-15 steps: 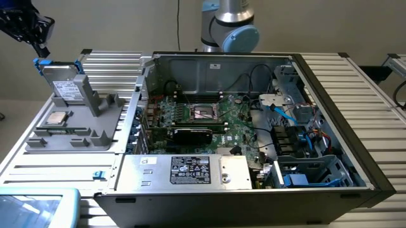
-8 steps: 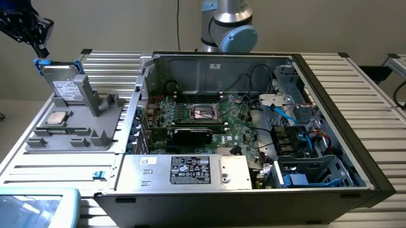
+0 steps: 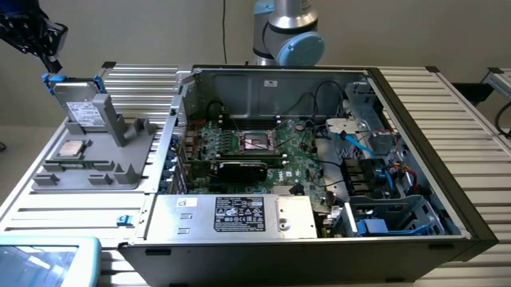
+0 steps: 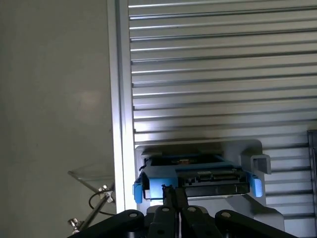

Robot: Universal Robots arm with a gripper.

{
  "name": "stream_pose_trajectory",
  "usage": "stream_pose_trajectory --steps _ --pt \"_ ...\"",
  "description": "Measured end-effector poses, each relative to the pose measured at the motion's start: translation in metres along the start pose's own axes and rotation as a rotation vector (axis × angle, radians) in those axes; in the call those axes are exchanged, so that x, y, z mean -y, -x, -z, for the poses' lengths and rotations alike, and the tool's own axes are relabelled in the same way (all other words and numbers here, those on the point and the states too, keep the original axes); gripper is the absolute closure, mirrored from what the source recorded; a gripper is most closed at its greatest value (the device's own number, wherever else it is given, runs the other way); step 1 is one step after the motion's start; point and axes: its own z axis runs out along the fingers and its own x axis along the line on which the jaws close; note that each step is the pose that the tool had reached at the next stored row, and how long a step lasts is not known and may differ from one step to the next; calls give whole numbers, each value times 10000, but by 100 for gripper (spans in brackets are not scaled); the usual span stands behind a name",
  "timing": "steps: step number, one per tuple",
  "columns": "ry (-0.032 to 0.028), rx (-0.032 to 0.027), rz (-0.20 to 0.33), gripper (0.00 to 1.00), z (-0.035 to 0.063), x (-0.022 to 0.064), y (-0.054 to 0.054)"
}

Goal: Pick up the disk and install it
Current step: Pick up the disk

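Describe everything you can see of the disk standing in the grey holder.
The disk is a flat, silver-grey metal hard drive with a white printed label on its face and blue plastic rails along its edges. It stands upright on edge, slotted into the grey holder at the exterior view's left, beside the open computer case. The shut gripper is just above its top blue rail near one corner; it is not holding the disk.
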Motion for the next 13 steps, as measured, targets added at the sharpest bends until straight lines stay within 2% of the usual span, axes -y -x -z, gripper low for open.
stream_pose_trajectory --steps 11,13 --pt "0 -1 -10 89 0 0 0" --pt "0 12 -265 89 0 0 1"
